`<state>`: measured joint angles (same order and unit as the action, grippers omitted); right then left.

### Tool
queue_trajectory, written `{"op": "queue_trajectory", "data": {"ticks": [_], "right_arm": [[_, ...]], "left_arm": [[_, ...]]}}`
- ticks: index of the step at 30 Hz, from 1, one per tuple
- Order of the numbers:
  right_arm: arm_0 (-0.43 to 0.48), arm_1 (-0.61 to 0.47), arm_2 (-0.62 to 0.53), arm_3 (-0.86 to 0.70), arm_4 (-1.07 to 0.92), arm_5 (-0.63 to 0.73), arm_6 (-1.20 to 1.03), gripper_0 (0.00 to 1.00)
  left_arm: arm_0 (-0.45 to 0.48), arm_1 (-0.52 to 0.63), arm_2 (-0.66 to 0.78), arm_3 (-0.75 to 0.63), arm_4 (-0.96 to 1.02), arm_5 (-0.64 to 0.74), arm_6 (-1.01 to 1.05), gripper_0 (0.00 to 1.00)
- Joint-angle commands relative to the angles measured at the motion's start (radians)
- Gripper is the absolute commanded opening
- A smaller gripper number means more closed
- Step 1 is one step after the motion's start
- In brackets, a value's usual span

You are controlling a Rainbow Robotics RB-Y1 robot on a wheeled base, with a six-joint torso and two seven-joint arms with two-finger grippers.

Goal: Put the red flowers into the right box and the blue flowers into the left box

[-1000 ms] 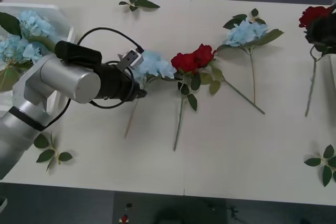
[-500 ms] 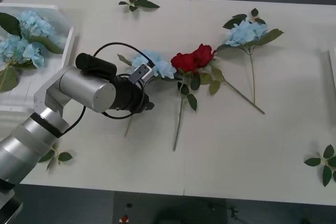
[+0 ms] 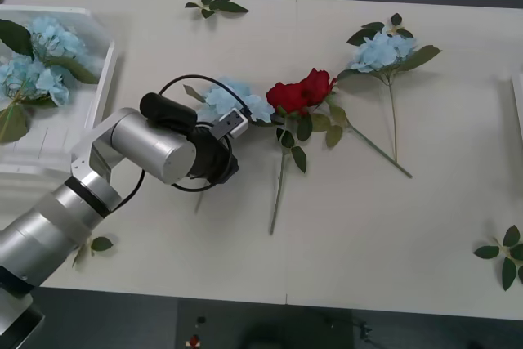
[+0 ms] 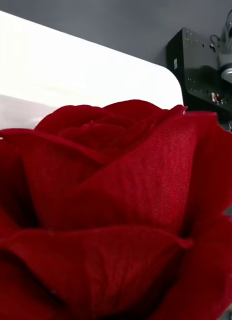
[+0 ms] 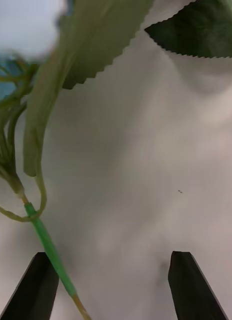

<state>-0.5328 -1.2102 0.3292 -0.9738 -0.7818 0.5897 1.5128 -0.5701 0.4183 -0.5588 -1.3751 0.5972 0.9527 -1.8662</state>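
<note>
Pale sky-blue hydrangea flower [image 3: 237,99] lies just beside the red roses [image 3: 301,91]; the left gripper [image 5: 110,280] hangs spread astride its thin green stem [image 5: 49,245].

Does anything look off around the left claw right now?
Slightly: the left claw is open, but the blue flower's stem sits hard against one finger, not centred. The two red flowers lie tangled against that bloom.

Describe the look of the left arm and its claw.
The left arm is built of silver-grey metal cylinders with dark bands, ending in a black wrist. A black cable loops over it, beside a small grey block. The left claw has two black, tapered fingers.
</note>
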Motion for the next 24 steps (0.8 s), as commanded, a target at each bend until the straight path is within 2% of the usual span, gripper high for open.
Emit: {"op": "queue_trajectory", "data": {"ticks": [1, 4, 5, 6, 7, 10, 11, 14, 17, 21, 24], "right_arm": [[-0.027, 0.009, -0.019, -0.002, 0.004, -0.022, 0.015, 0.00], [-0.027, 0.014, -0.019, -0.002, 0.007, -0.038, 0.010, 0.00], [-0.027, 0.015, -0.018, -0.002, 0.007, -0.039, 0.009, 0.05], [-0.027, 0.015, -0.019, -0.002, 0.006, -0.041, 0.007, 0.26], [-0.027, 0.017, -0.019, -0.002, 0.007, -0.042, 0.004, 0.55], [-0.027, 0.015, -0.019, -0.002, 0.006, -0.044, 0.000, 0.94], [-0.027, 0.015, -0.019, -0.002, 0.007, -0.045, -0.002, 1.00], [-0.027, 0.015, -0.019, -0.002, 0.007, -0.045, -0.003, 1.00], [-0.027, 0.012, -0.019, -0.002, 0.007, -0.045, -0.005, 1.00], [-0.027, 0.009, -0.021, -0.003, -0.019, -0.031, -0.005, 1.00], [-0.026, 0.001, -0.035, -0.023, -0.111, 0.022, -0.005, 1.00]], "left_arm": [[-0.031, -0.003, -0.009, -0.009, -0.043, -0.012, 0.039, 0.00], [-0.031, 0.002, -0.009, -0.010, -0.045, -0.018, 0.042, 0.00], [-0.031, 0.005, -0.006, -0.012, -0.042, -0.032, 0.044, 0.00], [-0.031, 0.010, -0.006, -0.015, -0.040, -0.040, 0.045, 0.00], [-0.030, 0.017, -0.001, -0.021, -0.040, -0.046, 0.047, 0.00], [-0.019, 0.043, 0.030, -0.067, -0.033, -0.046, 0.053, 0.00], [-0.007, 0.069, 0.051, -0.110, -0.027, -0.045, 0.055, 0.00], [0.016, 0.117, 0.109, -0.206, -0.010, 0.005, 0.064, 0.00], [0.050, 0.169, 0.232, -0.325, 0.069, 0.106, 0.078, 0.00], [0.082, 0.221, 0.392, -0.413, 0.165, 0.207, 0.093, 0.00], [0.099, 0.255, 0.534, -0.443, 0.237, 0.285, 0.110, 0.00]]}}
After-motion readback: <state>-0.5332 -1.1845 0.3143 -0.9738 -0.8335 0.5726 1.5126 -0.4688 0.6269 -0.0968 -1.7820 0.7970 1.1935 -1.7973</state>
